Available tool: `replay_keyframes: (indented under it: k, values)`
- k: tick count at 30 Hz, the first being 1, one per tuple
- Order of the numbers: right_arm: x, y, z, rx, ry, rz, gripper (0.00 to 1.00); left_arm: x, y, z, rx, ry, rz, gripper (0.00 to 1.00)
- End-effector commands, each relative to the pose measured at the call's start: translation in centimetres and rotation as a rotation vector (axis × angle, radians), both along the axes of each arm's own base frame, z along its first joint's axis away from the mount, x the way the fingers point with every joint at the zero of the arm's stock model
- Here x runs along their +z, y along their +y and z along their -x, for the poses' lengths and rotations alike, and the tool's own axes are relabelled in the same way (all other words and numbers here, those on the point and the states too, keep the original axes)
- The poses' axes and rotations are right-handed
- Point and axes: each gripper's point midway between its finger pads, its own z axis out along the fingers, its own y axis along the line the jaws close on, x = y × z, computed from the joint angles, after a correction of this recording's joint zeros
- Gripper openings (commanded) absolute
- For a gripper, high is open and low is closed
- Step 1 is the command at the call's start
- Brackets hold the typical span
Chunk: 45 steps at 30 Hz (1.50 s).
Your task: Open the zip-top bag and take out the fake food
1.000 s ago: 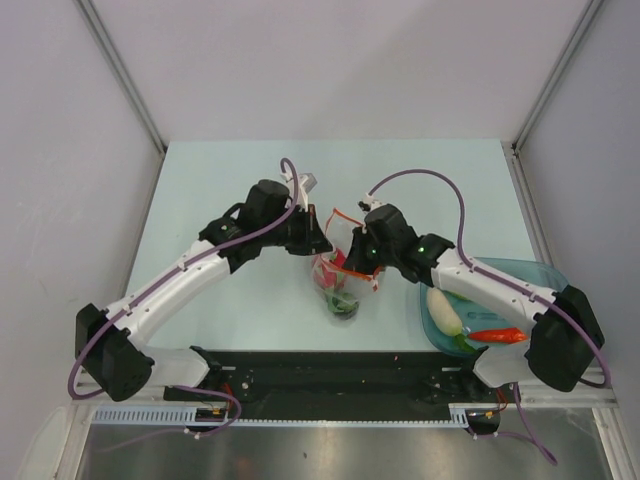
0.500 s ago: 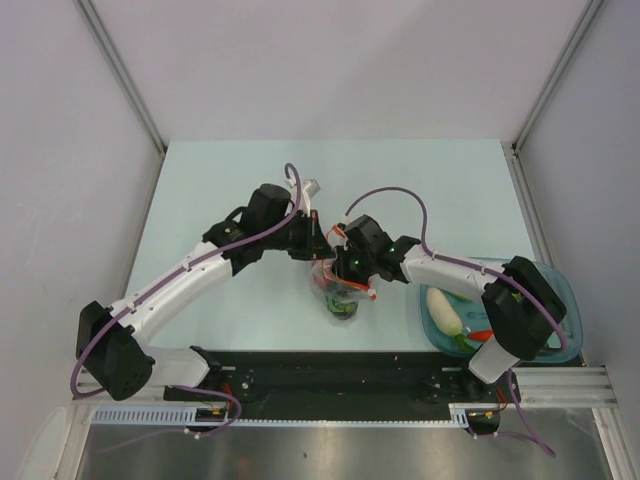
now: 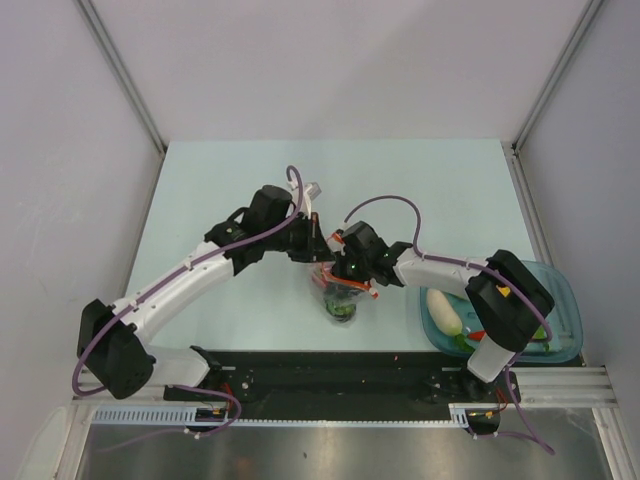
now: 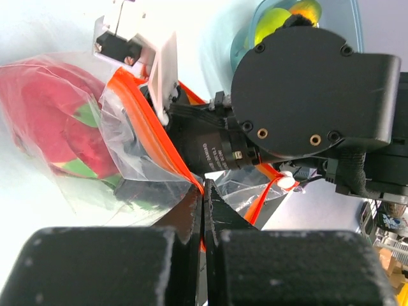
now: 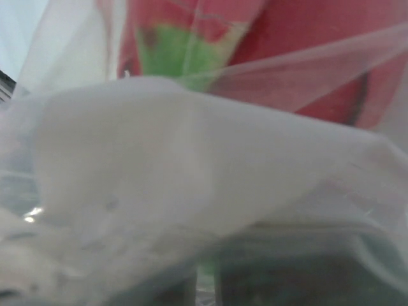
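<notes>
The zip-top bag hangs clear and floppy at mid-table, its red-orange zip strip spread open. My left gripper is shut on the strip's near edge and holds the mouth up. My right gripper reaches down into the bag's mouth. Its fingers are dark blurs behind plastic film, and their gap is unclear. The pink-red dragon fruit with green leaves lies inside the bag, close before the right wrist camera. A dark-green piece sits at the bag's bottom.
The teal oval tray stands at the right front, holding the white radish, the orange carrot and a green fruit. The right arm's wrist body is close beside my left fingers. Walls enclose the table.
My right gripper has gone down from over the bag into its open mouth. My left gripper has kept its hold on the zip strip and barely moved.
</notes>
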Motion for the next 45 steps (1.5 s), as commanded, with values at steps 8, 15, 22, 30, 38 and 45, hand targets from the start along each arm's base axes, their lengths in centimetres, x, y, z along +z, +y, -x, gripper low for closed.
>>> replay_keyframes:
  k: [8, 15, 22, 30, 38, 45]
  values:
    - [7.5, -0.8, -1.9, -0.038, -0.139, -0.035, 0.00, 0.5, 1.3, 0.3, 0.021, -0.044, -0.010, 0.00]
    - [11.2, -1.2, -2.4, -0.075, -0.074, -0.158, 0.00, 0.7, 2.6, 0.2, 0.065, -0.077, -0.035, 0.00]
    - [13.0, -1.3, -1.8, 0.006, -0.133, -0.111, 0.00, 1.8, 2.6, -0.4, 0.066, -0.093, -0.033, 0.00]
    - [12.3, -0.2, 1.7, 0.122, -0.127, -0.030, 0.01, 3.3, 2.2, -2.3, 0.058, -0.154, -0.052, 0.00]
    - [13.3, 0.0, -0.1, 0.048, -0.121, -0.054, 0.00, 3.9, 1.1, -3.1, 0.030, -0.158, -0.030, 0.00]
    - [16.1, -0.6, -5.5, -0.275, 0.024, -0.227, 0.00, 2.9, 0.8, -0.7, 0.019, -0.097, 0.051, 0.00]
